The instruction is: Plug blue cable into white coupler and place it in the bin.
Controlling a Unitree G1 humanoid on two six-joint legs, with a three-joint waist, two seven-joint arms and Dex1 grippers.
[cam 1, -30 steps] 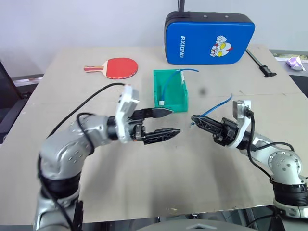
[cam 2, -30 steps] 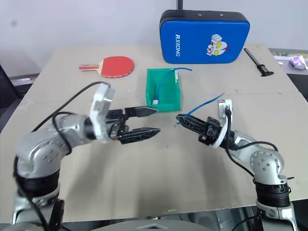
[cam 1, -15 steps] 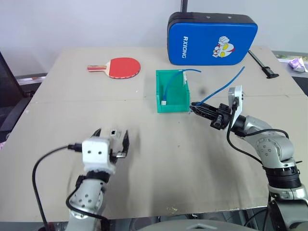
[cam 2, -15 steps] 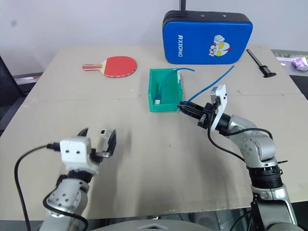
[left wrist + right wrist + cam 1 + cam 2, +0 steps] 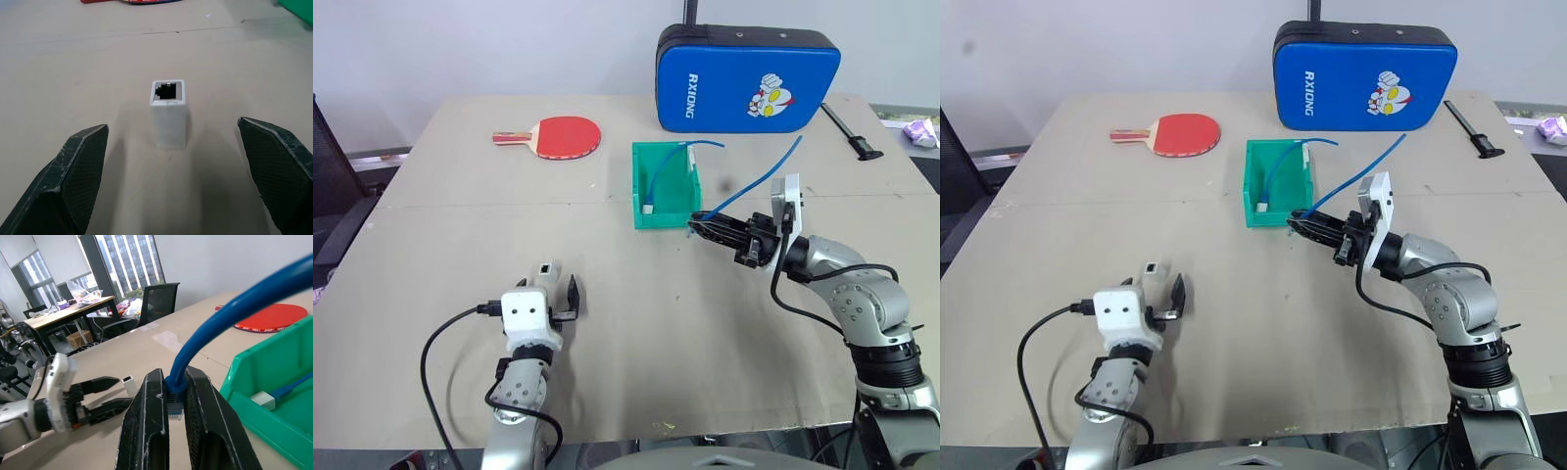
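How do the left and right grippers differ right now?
The left gripper is open and empty, its fingers either side of the white coupler standing on the table. The right gripper is shut on the blue cable near its plug, beside the bin. Both have black fingers.

Colours across my table: bright blue, green, red and white on tan

I see a bright blue cable [image 5: 756, 186] pinched between the black, cross-hatched fingers of my right gripper [image 5: 693, 223], beside a green bin [image 5: 663, 185] holding a second blue cable [image 5: 658, 171] that ends in a white block [image 5: 648, 208]. My left gripper [image 5: 176, 181] shows the same black textured fingers, either side of a white coupler [image 5: 168, 113] with a dark socket rimmed in grey. Farther back lie a red paddle [image 5: 553, 136] with a red and pale handle, and a blue case [image 5: 747, 78] edged in black, with white lettering and a red-and-white cartoon figure. The table [image 5: 636, 323] is plain tan.
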